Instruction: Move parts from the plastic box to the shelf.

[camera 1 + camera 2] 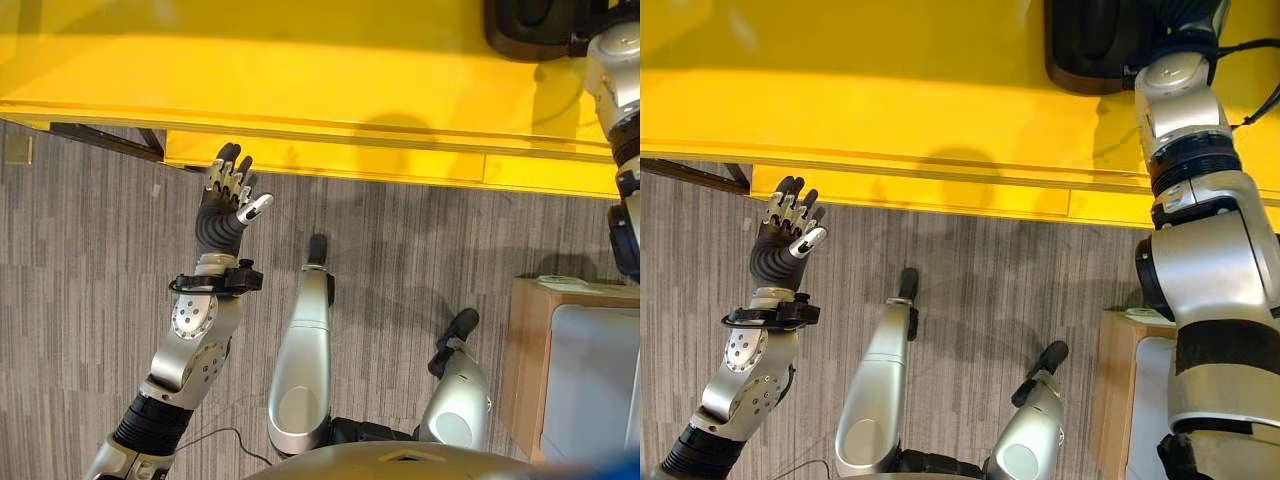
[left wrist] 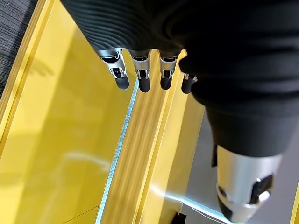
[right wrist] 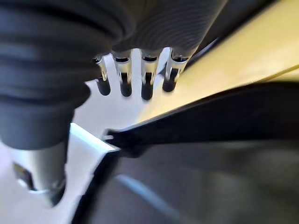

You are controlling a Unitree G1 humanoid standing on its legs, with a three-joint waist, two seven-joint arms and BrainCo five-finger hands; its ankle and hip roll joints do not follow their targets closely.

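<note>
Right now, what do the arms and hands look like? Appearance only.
Both arms are silver-grey shells with black ribbed bands at the joints. The left hand and right hand each have silver fingers with dark tips under a dark ribbed cover; a black bracket rings the left wrist, and its forearm plate is perforated.

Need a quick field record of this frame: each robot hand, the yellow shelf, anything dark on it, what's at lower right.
left robot hand: open, fingers straight, raised by the yellow shelf front edge, holding nothing
right robot hand: open, fingers straight, over the dark part on the shelf top
dark part: lies on the shelf, at its right end
wooden stand: lower right on the carpet, pale box on it
</note>
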